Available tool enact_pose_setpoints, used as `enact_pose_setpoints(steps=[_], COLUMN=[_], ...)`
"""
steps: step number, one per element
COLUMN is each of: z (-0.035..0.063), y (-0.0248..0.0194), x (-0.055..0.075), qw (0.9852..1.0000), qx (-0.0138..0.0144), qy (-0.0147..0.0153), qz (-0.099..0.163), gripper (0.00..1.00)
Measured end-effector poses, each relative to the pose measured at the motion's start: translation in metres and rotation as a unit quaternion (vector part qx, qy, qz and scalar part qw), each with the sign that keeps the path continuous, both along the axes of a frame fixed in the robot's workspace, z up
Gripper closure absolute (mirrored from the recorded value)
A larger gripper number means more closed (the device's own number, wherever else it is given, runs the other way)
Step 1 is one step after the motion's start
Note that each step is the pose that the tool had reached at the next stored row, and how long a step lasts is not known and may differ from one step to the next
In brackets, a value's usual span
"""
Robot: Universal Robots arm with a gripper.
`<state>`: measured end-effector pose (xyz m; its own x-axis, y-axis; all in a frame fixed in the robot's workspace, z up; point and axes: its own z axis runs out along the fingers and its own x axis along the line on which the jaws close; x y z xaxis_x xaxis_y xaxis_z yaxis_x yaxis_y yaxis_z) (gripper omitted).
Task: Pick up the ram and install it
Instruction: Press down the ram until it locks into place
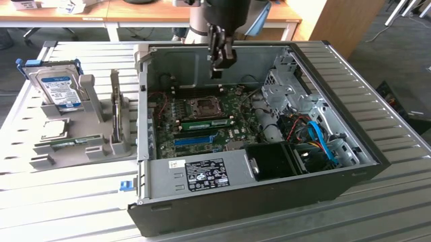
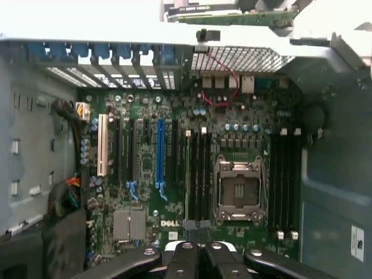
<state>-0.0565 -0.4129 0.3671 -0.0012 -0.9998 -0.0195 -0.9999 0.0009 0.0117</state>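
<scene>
A robot arm's claw (image 1: 222, 63) hangs over an open desktop computer case (image 1: 269, 196) that lies on its side on a slatted metal desk (image 1: 67, 206). The claw's black fingers (image 2: 200, 258) are drawn narrow, pressed together with nothing between them. It is poised above the rear part of the case's interior, over the green motherboard (image 1: 202, 126), clear of the board itself.

A ram stick (image 1: 205, 122) lies seated across the motherboard just below the open, empty processor socket (image 1: 204, 106), as seen from the exterior view; a blue expansion slot (image 1: 195, 140) runs parallel to it further toward the front of the case. From the wrist view, the same socket (image 2: 238, 192) sits between banks of dark memory slots (image 2: 197, 174), and whether any of them is filled cannot be told from that angle.

On the exterior view's left, beside the case, a grey parts holder (image 1: 81, 143) stands on the desk. It carries a blue-labelled hard drive (image 1: 59, 89) standing upright in a blue-edged bracket, a small square silver processor chip (image 1: 54, 129) lying flat, and a second green ram stick (image 1: 64, 144) resting low in a groove near the holder's front edge. The claw is well apart from the holder.

Inside the case, a black fan shroud (image 1: 276, 161) sits at the front, with blue and red cables (image 1: 320, 138) beside the drive cage.
</scene>
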Motion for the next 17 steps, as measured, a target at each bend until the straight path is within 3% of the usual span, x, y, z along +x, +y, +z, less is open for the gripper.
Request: enact_pose_setpoints(steps=[6, 17], z=[0.0, 0.0], y=[0.0, 0.0], x=[0.0118, 0.012], qw=[1.0, 1.0], qx=[0.0, 0.0], qy=[0.0014, 0.0014], qz=[0.0, 0.0], gripper=[0.89, 0.89])
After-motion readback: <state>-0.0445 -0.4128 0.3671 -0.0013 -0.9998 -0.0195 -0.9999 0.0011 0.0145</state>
